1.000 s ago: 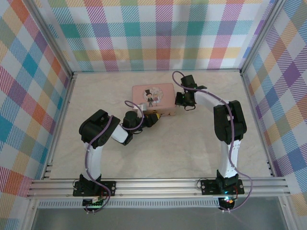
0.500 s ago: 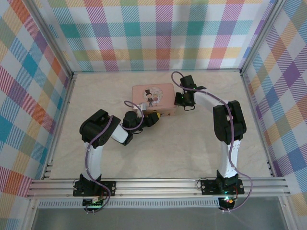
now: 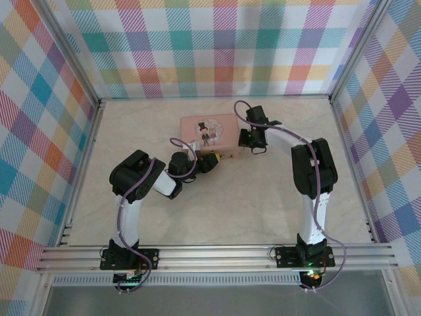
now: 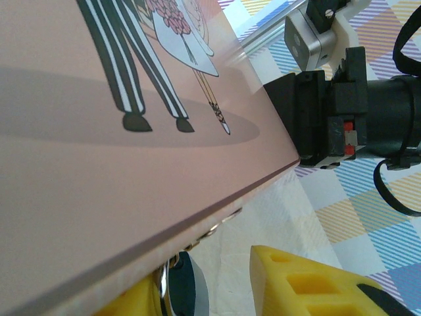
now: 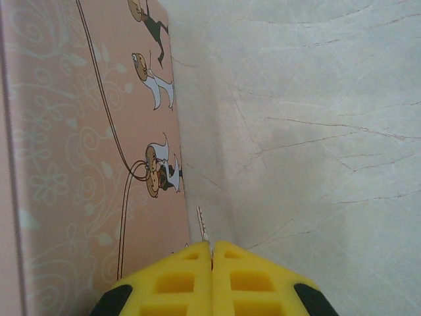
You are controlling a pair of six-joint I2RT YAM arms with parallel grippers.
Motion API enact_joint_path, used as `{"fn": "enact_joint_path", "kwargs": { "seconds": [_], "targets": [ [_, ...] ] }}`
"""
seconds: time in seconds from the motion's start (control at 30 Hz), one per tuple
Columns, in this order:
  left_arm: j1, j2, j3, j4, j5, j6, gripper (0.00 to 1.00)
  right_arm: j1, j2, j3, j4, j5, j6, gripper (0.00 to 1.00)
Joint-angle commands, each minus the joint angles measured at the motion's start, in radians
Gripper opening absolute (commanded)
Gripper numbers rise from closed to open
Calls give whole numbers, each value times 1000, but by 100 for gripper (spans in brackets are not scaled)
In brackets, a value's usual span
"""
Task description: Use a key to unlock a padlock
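Note:
The small dark teal padlock [image 4: 187, 289] hangs at the front edge of the pink picture tin [image 4: 99, 178], its metal shackle by the tin's clasp [image 4: 220, 226]. My left gripper [image 4: 205, 283] straddles it: the padlock sits against the left yellow finger [image 4: 128, 304], and a clear gap separates it from the right finger [image 4: 309, 283], so the jaws are open. My right gripper [image 5: 211, 247] is shut on the key [image 5: 203, 225], whose thin toothed blade sticks out past the fingertips beside the tin's side wall [image 5: 99, 164]. From above, the left gripper [image 3: 214, 160] and right gripper [image 3: 254, 146] flank the tin's near right corner.
The pink tin [image 3: 210, 130] lies mid-table on the pale marbled surface [image 3: 263, 197]. The right arm's black wrist [image 4: 342, 112] hangs just beyond the tin's corner. Checked walls and metal rails [image 3: 85, 158] enclose the table.
My left jaws have opened, the right finger drawing away from the padlock. The right gripper has edged slightly nearer the tin's corner, still shut on the key.

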Motion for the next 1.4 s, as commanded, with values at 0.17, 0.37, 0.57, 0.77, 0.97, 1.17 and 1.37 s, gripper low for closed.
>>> {"fn": "enact_joint_path", "kwargs": {
  "seconds": [0.17,0.37,0.57,0.77,0.97,1.17,1.37],
  "targets": [
    [-8,146,-87,-377,12,-196,36,45,-45,-25,41,-80,13,0],
    [-19,140,-109,-377,-22,-201,29,48,-53,-29,48,-92,10,0],
    [-19,139,-101,-393,-49,-215,35,57,-67,-47,51,-95,8,0],
    [-31,141,-110,-359,-39,-233,39,65,-71,-58,61,-99,10,0],
    [-51,151,-112,-358,-23,-247,39,67,-61,-43,60,-96,11,0],
    [-59,159,-146,-339,-18,-257,40,67,-58,-37,57,-86,7,0],
    [-62,136,-164,-309,5,-266,43,67,-58,-36,57,-77,5,0]
  ]
}}
